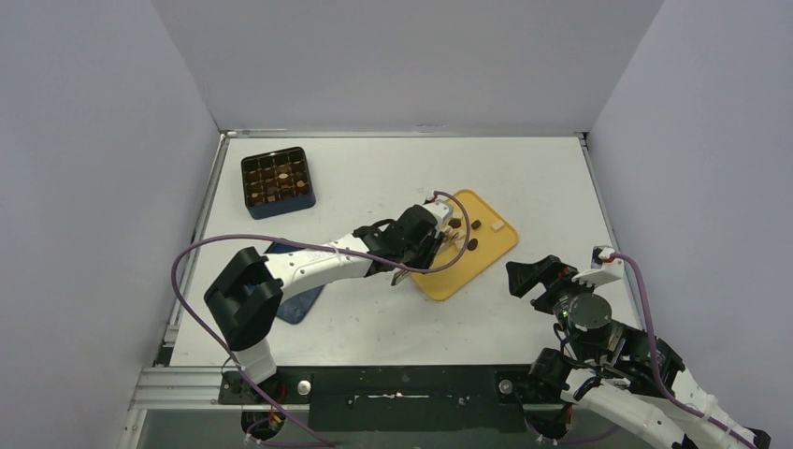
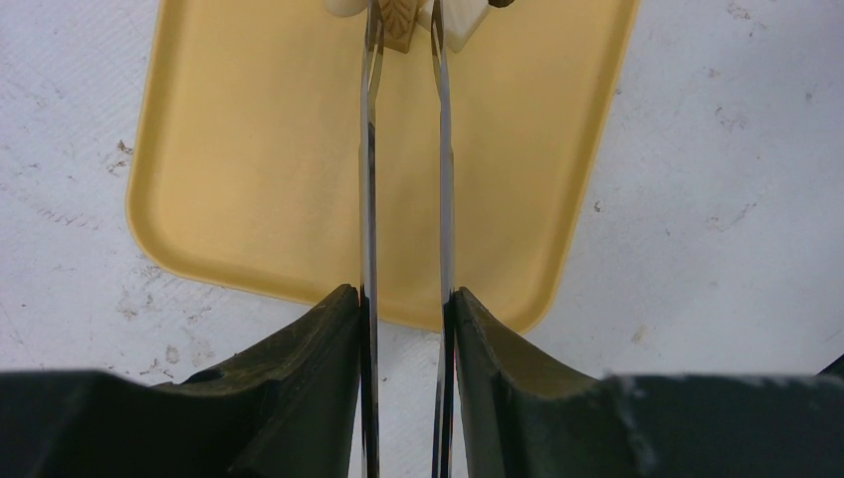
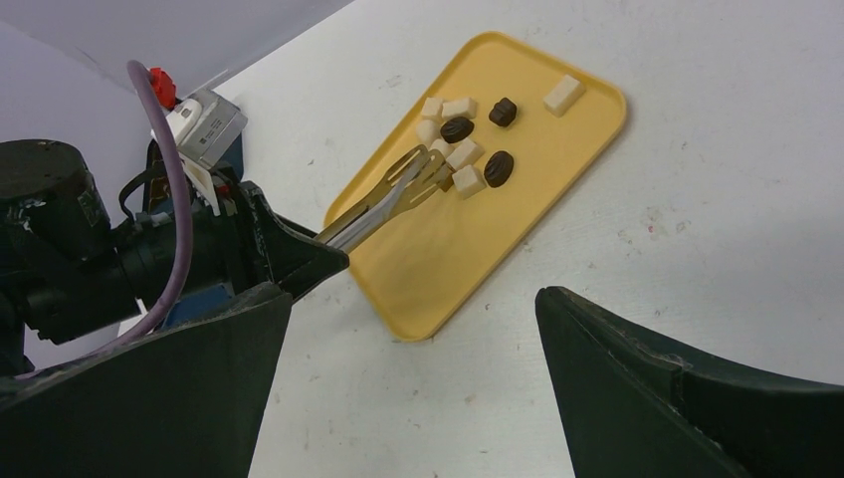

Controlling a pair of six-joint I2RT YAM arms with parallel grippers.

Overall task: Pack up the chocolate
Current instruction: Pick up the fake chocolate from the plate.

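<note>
The left claw (image 2: 403,304) is clenched on the tongs (image 3: 373,211), which point at the chocolate (image 3: 498,167). These small lumps, with no clear long axis, are bunched at the yellow tray's (image 3: 448,259) far end, toward the counter's (image 1: 374,168) right edge. The right claw (image 3: 415,299) is spread, released.

Loose chocolate (image 3: 457,128) on the yellow tray (image 3: 448,249), more boxed away from it.
Three dark brown ridged ovals and about six cream-white cubes lie flat in the tray's far half. Most are bunched together, touching or just beside one another, and one cream cube sits alone near the tray's far corner. Well off to the tray's far left, small brown and pale pieces sit in separate cells of a dark gridded box (image 1: 282,206).
</note>
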